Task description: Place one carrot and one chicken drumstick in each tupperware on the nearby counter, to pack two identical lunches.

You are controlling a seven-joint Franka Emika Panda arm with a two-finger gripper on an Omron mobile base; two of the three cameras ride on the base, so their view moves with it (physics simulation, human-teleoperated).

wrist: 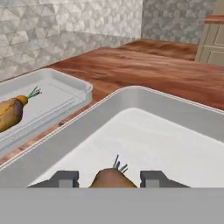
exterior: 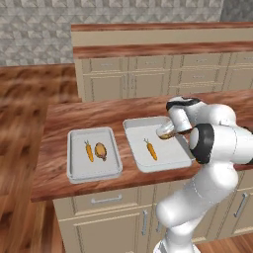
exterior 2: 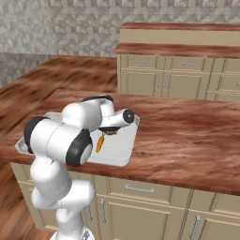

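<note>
Small tray [exterior: 94, 170]: we see carrot [exterior: 89, 150] w/ brown drumstick [exterior: 101, 150] beside it; lunch looks packed.
Large tray [exterior: 141, 165]: shallow, light-grey, rounded rim; holds 2nd carrot [exterior: 151, 149] only.
Hand [wrist: 109, 178]: low over large tray's far side, grasping 2nd drumstick [wrist: 111, 178] btw fingers [wrist: 63, 178]; we judge it's about to be set down.
Surface [exterior: 64, 118]: reddish wood-grain; both trays near front edge.

We see a reddish wood-grain counter [exterior: 74, 118] with a soft sheen, two smooth matt light-grey trays [exterior: 94, 170] [exterior: 163, 160] (plastic-looking), glossy white arm casing [exterior: 217, 148], and brushed-metal drawer handles [exterior: 106, 199].
</note>
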